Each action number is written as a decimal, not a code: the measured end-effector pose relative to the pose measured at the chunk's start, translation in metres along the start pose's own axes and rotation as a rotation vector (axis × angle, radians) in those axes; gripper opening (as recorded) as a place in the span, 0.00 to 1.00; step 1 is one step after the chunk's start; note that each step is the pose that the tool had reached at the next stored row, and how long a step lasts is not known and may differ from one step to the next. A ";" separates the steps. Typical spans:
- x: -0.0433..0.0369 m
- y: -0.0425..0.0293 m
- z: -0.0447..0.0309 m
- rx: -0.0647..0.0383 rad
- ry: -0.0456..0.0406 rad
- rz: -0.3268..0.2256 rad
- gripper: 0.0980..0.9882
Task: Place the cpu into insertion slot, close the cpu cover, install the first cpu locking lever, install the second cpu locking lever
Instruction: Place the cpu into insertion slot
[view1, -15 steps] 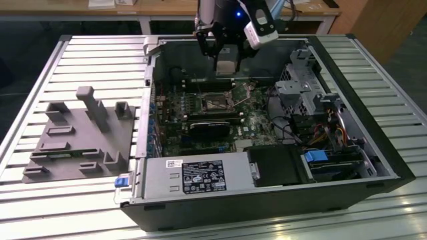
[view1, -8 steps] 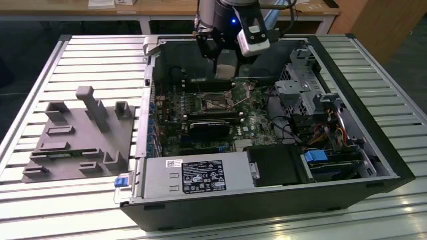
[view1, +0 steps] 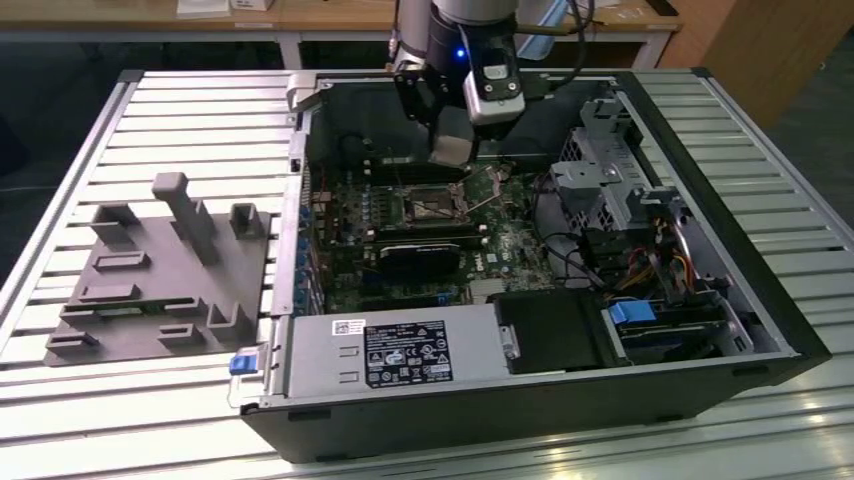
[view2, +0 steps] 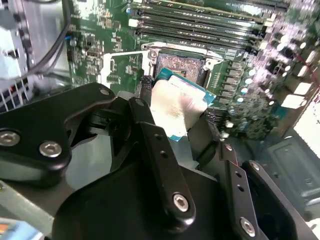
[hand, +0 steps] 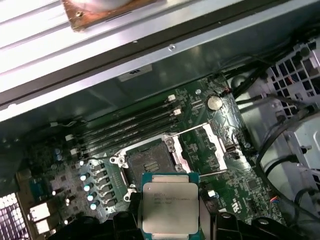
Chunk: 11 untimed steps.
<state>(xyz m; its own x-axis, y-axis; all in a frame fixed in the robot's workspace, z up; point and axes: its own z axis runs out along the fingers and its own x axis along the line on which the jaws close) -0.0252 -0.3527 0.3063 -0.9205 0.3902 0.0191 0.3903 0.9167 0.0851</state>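
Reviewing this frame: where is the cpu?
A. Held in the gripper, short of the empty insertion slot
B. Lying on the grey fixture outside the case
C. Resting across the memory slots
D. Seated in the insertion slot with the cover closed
A: in both wrist views the gripper is clamped on the cpu, while the insertion slot beyond it sits empty with the cpu cover swung open beside it.
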 end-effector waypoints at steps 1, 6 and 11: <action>0.0000 -0.0001 0.0014 0.000 -0.0015 0.018 0.49; -0.0002 -0.0007 0.0089 -0.002 -0.0093 0.108 0.49; -0.0003 -0.0014 0.0166 -0.003 -0.0173 0.200 0.49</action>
<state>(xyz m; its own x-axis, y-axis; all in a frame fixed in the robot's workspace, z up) -0.0252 -0.3526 0.2896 -0.8245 0.5656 0.0188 0.5649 0.8208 0.0845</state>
